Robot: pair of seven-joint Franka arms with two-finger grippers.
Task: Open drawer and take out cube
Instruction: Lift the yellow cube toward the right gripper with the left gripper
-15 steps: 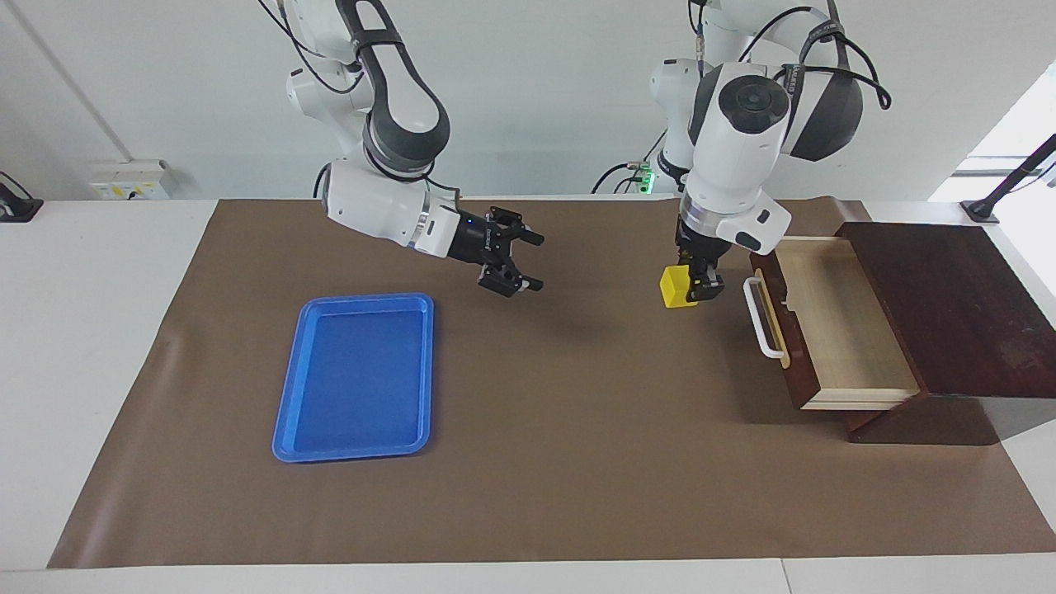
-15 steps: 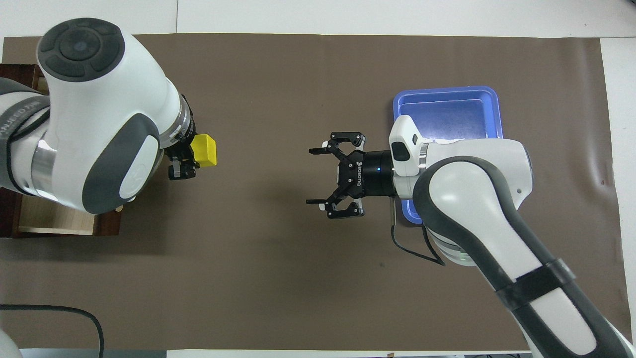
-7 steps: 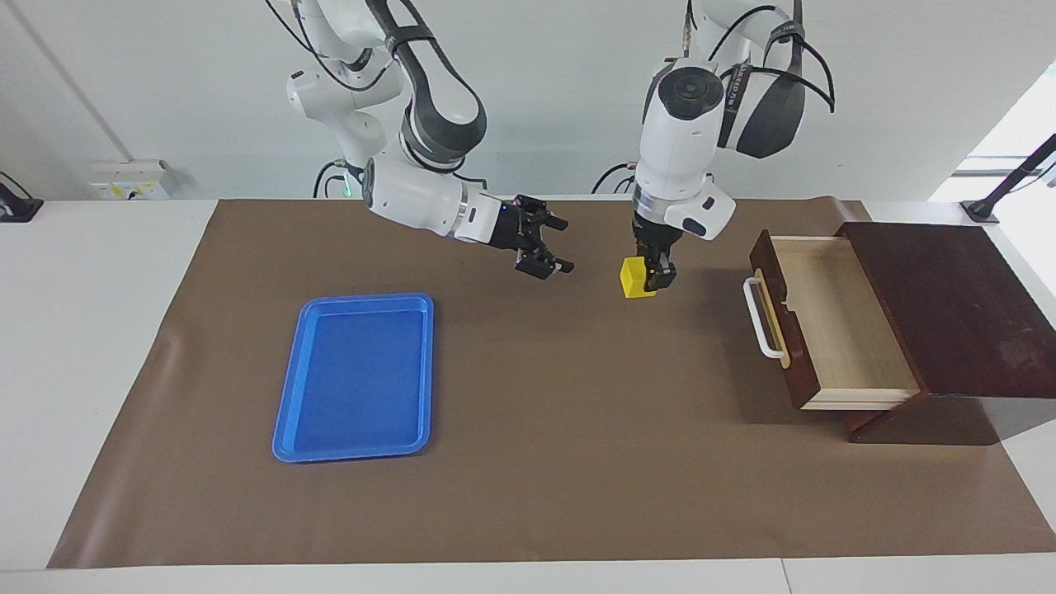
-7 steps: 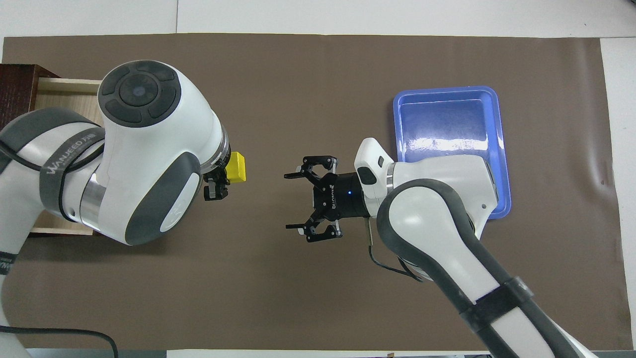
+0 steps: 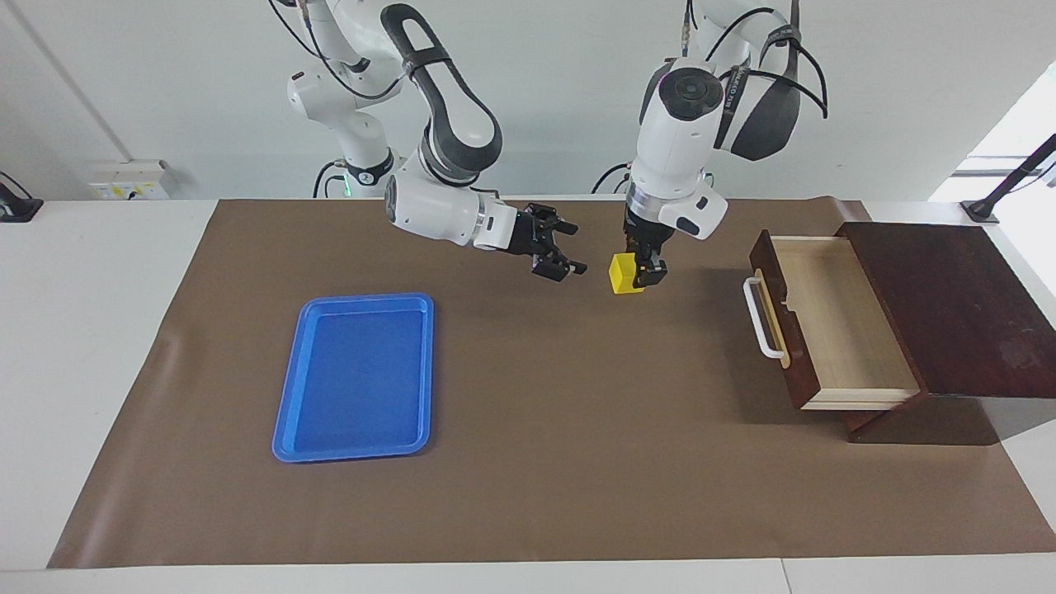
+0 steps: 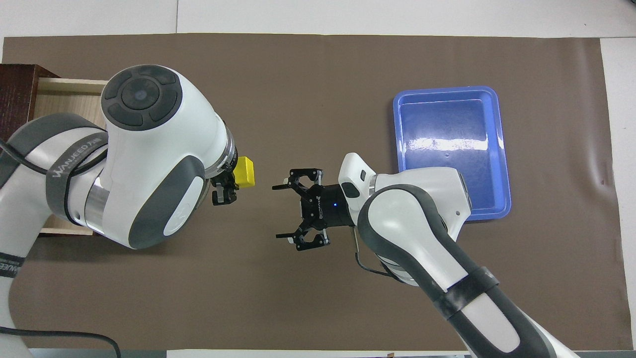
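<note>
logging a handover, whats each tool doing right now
Left tool: shut on the yellow cube, up over the mat.
Right tool: open, empty, up in the air beside the cube.

The drawer (image 5: 833, 330) is pale bare wood inside, its box (image 5: 957, 305) dark and faintly scuffed. The tray (image 6: 449, 149) looks like glossy plastic; the brown mat (image 5: 544, 462) is matt, perhaps paper.

Readable markings, two items: "WANJEED" in white capitals on the grey band of my left arm (image 6: 69, 159), up-arm from my left gripper (image 6: 232, 182). Also "ROBOTIQ" on my right gripper.
</note>
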